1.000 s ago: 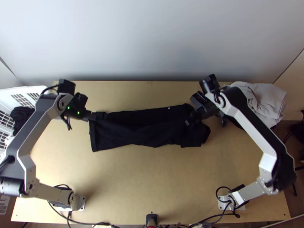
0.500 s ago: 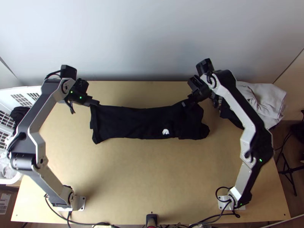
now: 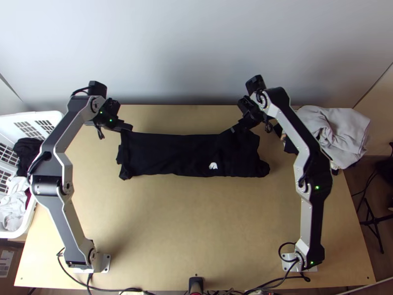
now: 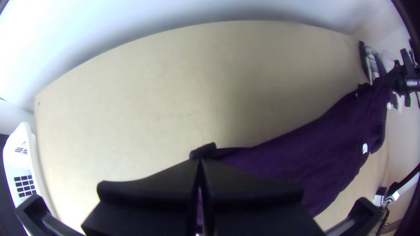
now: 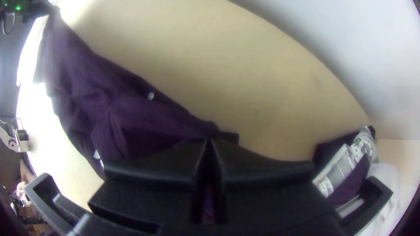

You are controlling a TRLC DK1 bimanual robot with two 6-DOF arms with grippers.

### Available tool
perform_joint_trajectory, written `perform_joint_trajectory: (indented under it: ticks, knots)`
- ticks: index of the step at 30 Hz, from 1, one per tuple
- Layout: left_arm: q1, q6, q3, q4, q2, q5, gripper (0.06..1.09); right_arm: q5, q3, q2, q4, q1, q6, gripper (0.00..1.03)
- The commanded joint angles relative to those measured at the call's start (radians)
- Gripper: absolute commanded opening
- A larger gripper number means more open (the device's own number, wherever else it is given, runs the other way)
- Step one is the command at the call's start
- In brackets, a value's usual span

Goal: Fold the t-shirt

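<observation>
Your left gripper (image 4: pixel 199 161) and right gripper (image 5: pixel 210 142) pinch the t-shirt (image 3: pixel 172 155) near the 2 ends of its far edge, over the table's (image 3: pixel 196 221) far half, likely so you get that edge straight for folding.

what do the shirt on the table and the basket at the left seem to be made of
Shirt: probably matte knit fabric, perhaps cotton; it drapes in soft wrinkles.
Basket: likely moulded plastic, white and smooth, with slots through its stiff wall.
</observation>
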Motion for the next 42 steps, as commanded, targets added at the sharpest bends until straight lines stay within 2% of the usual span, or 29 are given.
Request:
perform_joint_trajectory:
  ticks: [1,3,5,9,13,21,28,32,37,42]
  knots:
    - [-0.009,-0.002,0.054,0.015,0.088,0.001,0.1,0.008,0.038,0.084,-0.001,-0.003,0.025,0.09]
    - [-0.012,-0.011,0.054,0.018,0.099,0.001,0.18,0.008,0.035,0.098,-0.001,-0.002,0.051,0.39]
    - [-0.012,-0.019,0.049,0.02,0.105,0.001,0.27,0.008,0.034,0.104,-0.001,0.001,0.068,0.55]
    - [-0.005,-0.031,0.043,0.026,0.11,0.002,0.56,0.008,0.035,0.101,-0.001,0.015,0.085,0.95]
    - [0.001,-0.046,0.042,0.029,0.074,0.01,0.67,0.006,0.034,0.066,-0.001,0.033,0.1,0.99]
    - [-0.002,-0.079,-0.133,0.017,-0.183,0.101,0.67,0.006,0.061,-0.057,-0.001,0.069,0.122,0.99]
    - [0.001,-0.048,-0.403,0.03,-0.367,0.098,0.66,0.006,0.031,-0.137,-0.018,0.118,0.128,0.99]
    - [0.009,-0.045,-0.523,0.079,-0.418,0.084,0.66,0.006,-0.063,-0.204,-0.019,0.185,0.137,0.99]
    - [0.014,-0.045,-0.604,0.164,-0.42,0.053,0.66,0.006,-0.192,-0.276,-0.019,0.271,0.137,0.99]
    - [0.011,-0.057,-0.62,0.208,-0.383,0.029,0.66,0.006,-0.279,-0.314,-0.013,0.305,0.128,0.99]
